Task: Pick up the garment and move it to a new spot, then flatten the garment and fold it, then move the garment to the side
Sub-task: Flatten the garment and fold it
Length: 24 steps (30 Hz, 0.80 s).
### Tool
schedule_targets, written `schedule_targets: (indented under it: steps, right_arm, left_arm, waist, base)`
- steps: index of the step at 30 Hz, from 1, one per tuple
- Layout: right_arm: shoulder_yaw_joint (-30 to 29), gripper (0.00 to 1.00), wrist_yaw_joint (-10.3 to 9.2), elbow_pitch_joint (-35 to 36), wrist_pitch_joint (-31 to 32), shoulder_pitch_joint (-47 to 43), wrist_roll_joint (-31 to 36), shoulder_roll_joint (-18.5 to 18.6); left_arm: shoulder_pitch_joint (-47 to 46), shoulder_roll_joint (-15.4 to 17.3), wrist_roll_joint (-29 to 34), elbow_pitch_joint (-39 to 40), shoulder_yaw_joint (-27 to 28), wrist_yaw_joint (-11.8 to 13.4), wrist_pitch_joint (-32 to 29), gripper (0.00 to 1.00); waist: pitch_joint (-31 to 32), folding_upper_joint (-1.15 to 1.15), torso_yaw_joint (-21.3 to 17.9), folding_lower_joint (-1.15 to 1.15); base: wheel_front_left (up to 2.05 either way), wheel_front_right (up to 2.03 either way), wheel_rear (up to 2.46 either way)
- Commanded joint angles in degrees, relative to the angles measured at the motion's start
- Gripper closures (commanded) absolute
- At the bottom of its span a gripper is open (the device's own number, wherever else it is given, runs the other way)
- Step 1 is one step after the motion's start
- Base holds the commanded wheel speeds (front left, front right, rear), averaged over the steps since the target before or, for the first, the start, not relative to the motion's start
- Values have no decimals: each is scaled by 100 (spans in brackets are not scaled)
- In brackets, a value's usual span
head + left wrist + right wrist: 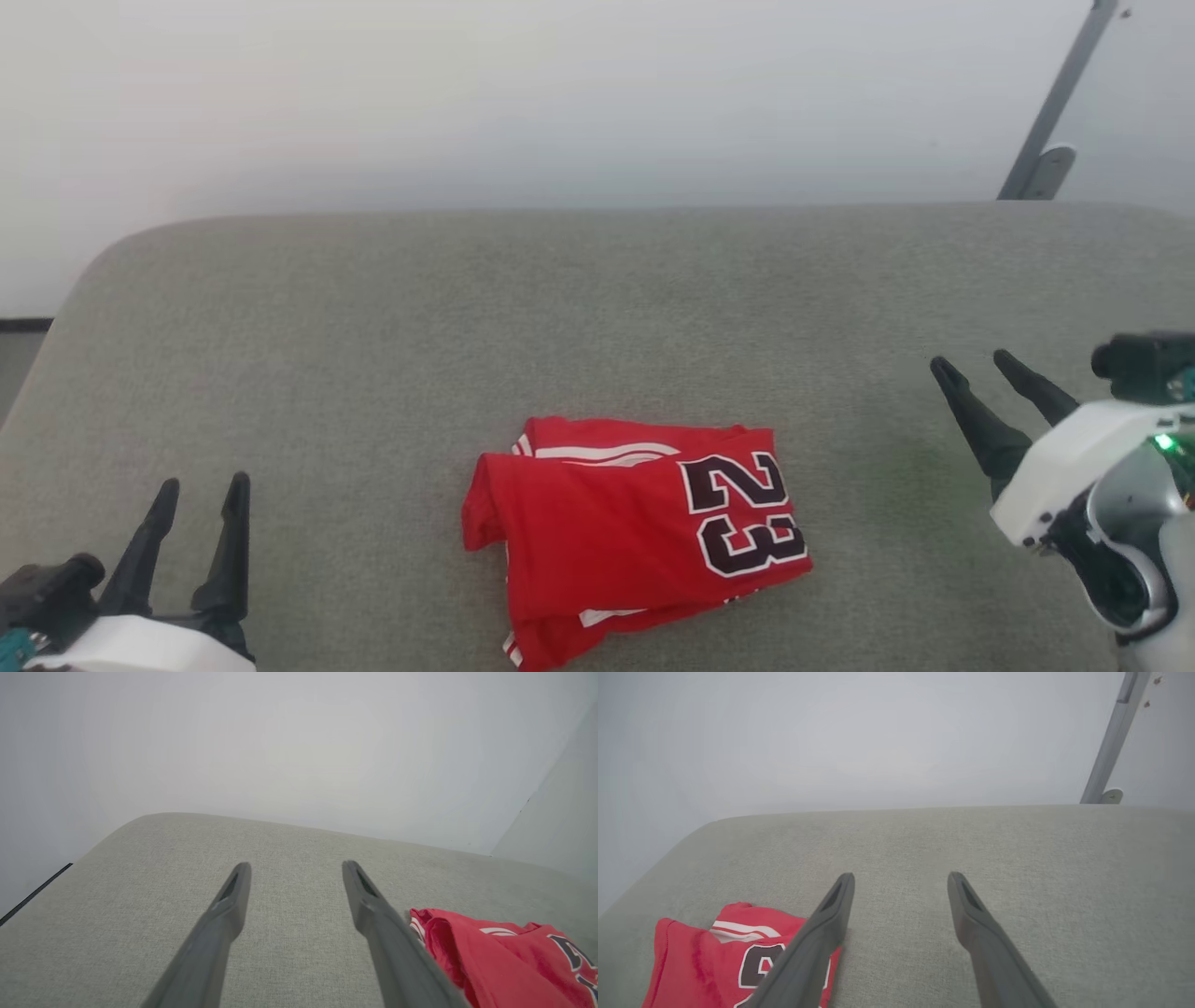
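Surface (597, 308): grey woven fabric, padded, far corners rounded; pale wall behind.
Garment (635, 532): red jersey folded into a compact packet, black-and-white "23" uppermost, white-striped trim showing along the far edge. It lies near the front edge of the surface, between the two arms, touching neither.
Right gripper (969, 358): raised at the right, well apart from the garment; jaws spread, nothing between them.
Left gripper (205, 480): raised at the near left, well apart from the garment; jaws released, empty.
Stage, as judged: fold looks complete; the move to the side remains.
Handling: approach from opposite edges of the packet; pinch through every layer, not the top sheet alone; lift both ends level and together; set down flat before letting go.
Risk: thin jersey layers probably slide; the bulging left fold may fall open.
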<state>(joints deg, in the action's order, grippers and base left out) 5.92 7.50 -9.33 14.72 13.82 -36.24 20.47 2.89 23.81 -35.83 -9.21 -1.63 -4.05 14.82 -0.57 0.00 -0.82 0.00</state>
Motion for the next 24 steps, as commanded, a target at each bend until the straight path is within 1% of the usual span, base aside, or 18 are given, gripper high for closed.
schedule_targets:
  steps: [1,7,11,14,17,24]
  right_arm:
    - [37,0,-3,-10,-166,-86,46,61]
    - [143,0,-3,-203,-1122,-298,140,228]
    - [203,0,-3,-388,-1588,-421,136,291]
    - [236,0,-3,-513,-1838,-455,177,329]
    - [235,0,-3,-580,-1968,-503,149,313]
    - [190,0,-3,-722,-2225,-659,55,220]
  left_arm:
    - [78,21,-31,-3,21,-15,35,0]
    - [219,31,7,-47,111,-22,34,0]
    - [319,33,9,-69,202,-41,37,0]
    - [384,34,20,-78,271,-64,40,0]
    - [420,18,40,-85,332,-56,40,0]
    - [486,-36,102,-131,473,-122,42,0]
  waist:
    - [61,0,-66,0]
    - [168,0,-152,0]
    - [221,0,-181,0]
    - [257,0,-189,0]
    - [279,0,-184,0]
    - [341,0,-140,0]
  base:
    - [0,0,0]
    - [0,0,0]
    - [0,0,0]
    - [0,0,0]
    - [0,0,0]
    - [0,0,0]
